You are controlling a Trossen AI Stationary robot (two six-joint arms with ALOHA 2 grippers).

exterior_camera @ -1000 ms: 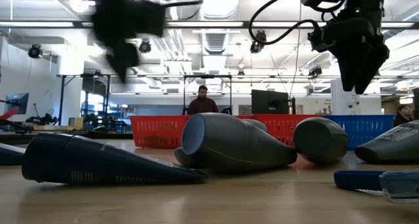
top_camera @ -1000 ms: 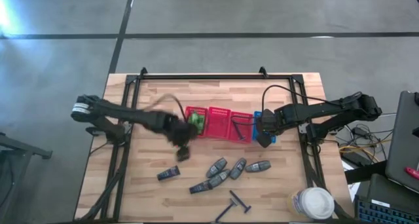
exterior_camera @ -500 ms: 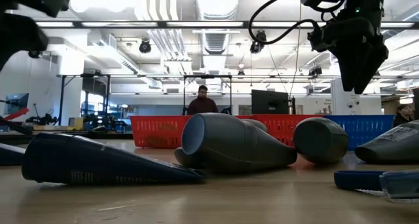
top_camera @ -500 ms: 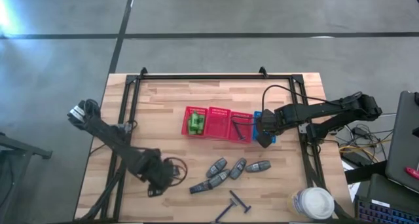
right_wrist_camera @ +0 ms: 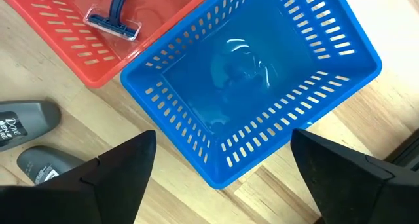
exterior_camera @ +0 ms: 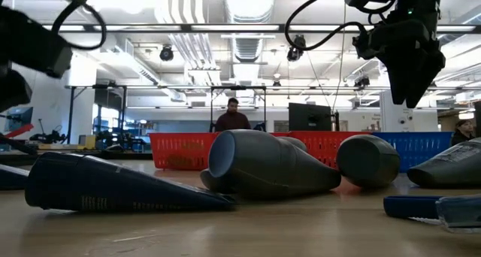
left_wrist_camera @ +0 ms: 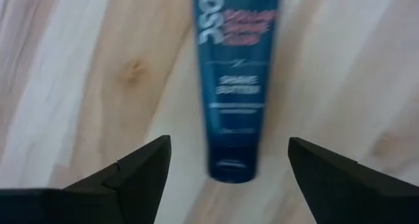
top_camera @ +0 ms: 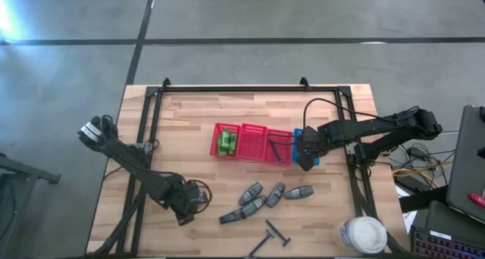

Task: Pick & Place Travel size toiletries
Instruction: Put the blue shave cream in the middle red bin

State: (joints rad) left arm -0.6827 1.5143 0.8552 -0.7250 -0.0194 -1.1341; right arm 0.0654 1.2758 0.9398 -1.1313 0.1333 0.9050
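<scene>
My left gripper (top_camera: 186, 207) is open and low over the table's near left part. A dark blue tube (left_wrist_camera: 236, 86) lies flat on the wood, and its end sits between the two fingers (left_wrist_camera: 137, 175) without touching them. In the high view the gripper hides this tube. My right gripper (top_camera: 305, 157) hangs open and empty above the blue basket (right_wrist_camera: 262, 86). Green bottles (top_camera: 226, 143) lie in the leftmost red basket (top_camera: 218, 130). Grey tubes (top_camera: 275, 193) and dark blue razors (top_camera: 270, 237) lie on the table near the front.
A red basket (right_wrist_camera: 59, 34) next to the blue one holds a blue razor (right_wrist_camera: 116, 22). A large white round-lidded container (top_camera: 364, 235) stands at the near right corner. A black frame (top_camera: 250, 87) runs around the table. A person (exterior_camera: 232, 116) stands far behind the table.
My left gripper has swung from beside the red basket toward the table's near left and come down over the dark blue tube. That tube and the others have not moved. My right gripper has kept still.
</scene>
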